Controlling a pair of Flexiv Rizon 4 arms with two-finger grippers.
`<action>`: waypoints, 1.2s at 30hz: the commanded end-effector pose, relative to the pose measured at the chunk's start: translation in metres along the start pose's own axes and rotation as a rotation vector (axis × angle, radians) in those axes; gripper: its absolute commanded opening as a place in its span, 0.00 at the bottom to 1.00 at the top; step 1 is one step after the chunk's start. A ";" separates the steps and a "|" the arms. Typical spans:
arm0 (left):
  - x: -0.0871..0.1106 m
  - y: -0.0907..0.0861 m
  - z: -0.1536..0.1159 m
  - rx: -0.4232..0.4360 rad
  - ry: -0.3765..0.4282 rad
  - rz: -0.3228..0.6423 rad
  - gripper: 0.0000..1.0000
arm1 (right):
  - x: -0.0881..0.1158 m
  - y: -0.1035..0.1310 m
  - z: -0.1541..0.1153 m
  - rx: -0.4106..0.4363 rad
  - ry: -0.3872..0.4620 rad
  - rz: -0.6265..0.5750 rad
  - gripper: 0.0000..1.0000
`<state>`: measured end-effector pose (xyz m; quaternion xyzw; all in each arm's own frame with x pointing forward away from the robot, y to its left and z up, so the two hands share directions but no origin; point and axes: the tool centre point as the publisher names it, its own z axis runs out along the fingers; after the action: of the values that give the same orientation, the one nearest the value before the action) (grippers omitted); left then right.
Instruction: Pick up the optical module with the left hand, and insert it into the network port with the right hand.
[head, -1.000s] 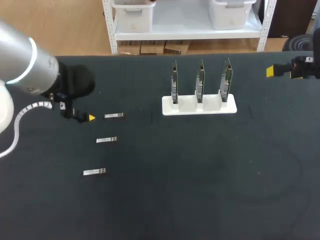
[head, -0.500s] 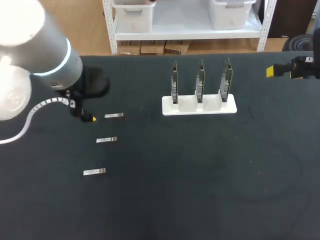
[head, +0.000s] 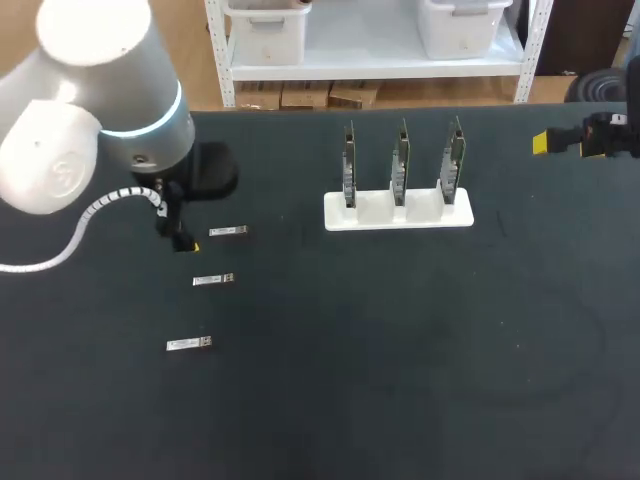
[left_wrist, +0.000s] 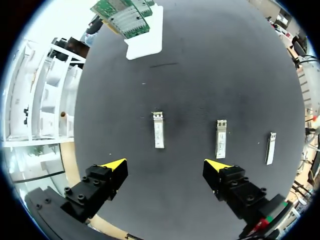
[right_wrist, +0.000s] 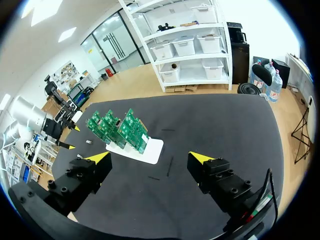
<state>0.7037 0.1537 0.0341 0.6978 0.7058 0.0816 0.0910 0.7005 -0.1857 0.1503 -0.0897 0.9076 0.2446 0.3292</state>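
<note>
Three small silver optical modules lie in a slanted row on the black table: the farthest (head: 228, 231), the middle one (head: 213, 279) and the nearest (head: 189, 344). My left gripper (head: 183, 240) hangs just left of the farthest module, open and empty. In the left wrist view that module (left_wrist: 158, 129) lies ahead of the open left gripper (left_wrist: 165, 165), with the other two (left_wrist: 220, 138) (left_wrist: 270, 148) off to one side. Three green network boards (head: 400, 160) stand upright in a white holder (head: 398, 212). My right gripper (head: 545, 143) is open and empty at the table's far right edge.
In the right wrist view the white holder (right_wrist: 150, 150) with its boards (right_wrist: 120, 127) stands ahead of the open right gripper (right_wrist: 150, 157), with bare black table between them. My left arm (head: 100, 110) covers the table's back left corner.
My left arm has swung rightward over the back left of the table, and its gripper has shifted slightly right, closer to the farthest module. The right arm and the modules have stayed put.
</note>
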 end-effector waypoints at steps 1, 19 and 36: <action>-0.004 0.003 0.009 0.029 0.006 0.003 1.00 | 0.000 0.001 0.000 0.006 -0.001 0.001 1.00; -0.020 0.002 0.024 0.073 -0.022 -0.047 1.00 | 0.000 0.001 0.000 0.006 -0.001 0.001 1.00; -0.019 0.005 0.041 0.095 0.021 -0.081 1.00 | 0.000 0.001 0.000 0.006 -0.001 0.001 1.00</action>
<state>0.7115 0.1352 -0.0002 0.6732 0.7351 0.0520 0.0608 0.7005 -0.1856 0.1504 -0.0898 0.9076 0.2446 0.3292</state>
